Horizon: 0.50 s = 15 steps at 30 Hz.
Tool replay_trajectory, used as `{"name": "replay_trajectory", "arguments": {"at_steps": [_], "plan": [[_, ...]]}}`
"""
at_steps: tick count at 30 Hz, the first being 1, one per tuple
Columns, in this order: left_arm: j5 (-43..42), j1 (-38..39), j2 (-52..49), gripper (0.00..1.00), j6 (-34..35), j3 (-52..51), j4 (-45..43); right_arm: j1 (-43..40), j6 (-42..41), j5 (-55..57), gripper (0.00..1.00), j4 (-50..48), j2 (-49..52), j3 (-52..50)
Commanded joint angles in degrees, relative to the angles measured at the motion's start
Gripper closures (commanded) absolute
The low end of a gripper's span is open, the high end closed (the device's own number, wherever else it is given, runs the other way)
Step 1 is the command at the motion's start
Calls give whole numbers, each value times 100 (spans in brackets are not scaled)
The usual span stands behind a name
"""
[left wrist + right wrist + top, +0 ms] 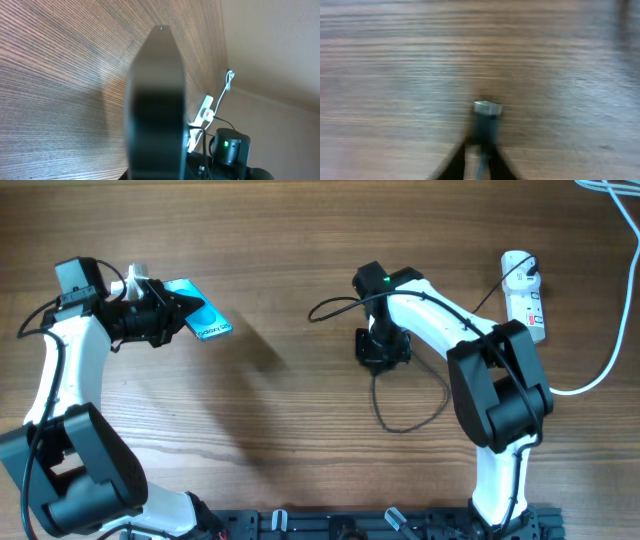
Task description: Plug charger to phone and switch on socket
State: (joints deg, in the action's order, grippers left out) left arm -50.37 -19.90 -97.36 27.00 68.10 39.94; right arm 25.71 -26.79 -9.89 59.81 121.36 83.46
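Held phone point(207, 321) clamped in left gripper point(170, 313); pinched charger point(405, 420) by its connector tip point(487, 107) in right gripper point(381, 350). Probably needed next: carrying that tip across, aligned with the phone's port.

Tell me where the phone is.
In the overhead view the phone is at the upper left, clamped in the left gripper, far from the socket at the upper right.

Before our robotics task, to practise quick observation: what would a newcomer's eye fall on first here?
The bright teal phone, gripped by the left end effector at upper left. Then the right end effector mid-table, pinching the charger by its connector, and the white socket at upper right.
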Motion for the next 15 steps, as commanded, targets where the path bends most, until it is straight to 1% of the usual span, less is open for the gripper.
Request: {"name": "replay_trajectory", "arguments": {"at_steps": [1, 11, 15], "plan": [[-96, -20, 146, 96, -133, 44, 0, 35, 127, 131, 64, -199, 164, -146], [-96, -20, 146, 96, -133, 44, -2, 35, 111, 306, 61, -269, 164, -146], [-96, -20, 146, 96, -133, 44, -2, 35, 105, 306, 44, -256, 164, -146]]}}
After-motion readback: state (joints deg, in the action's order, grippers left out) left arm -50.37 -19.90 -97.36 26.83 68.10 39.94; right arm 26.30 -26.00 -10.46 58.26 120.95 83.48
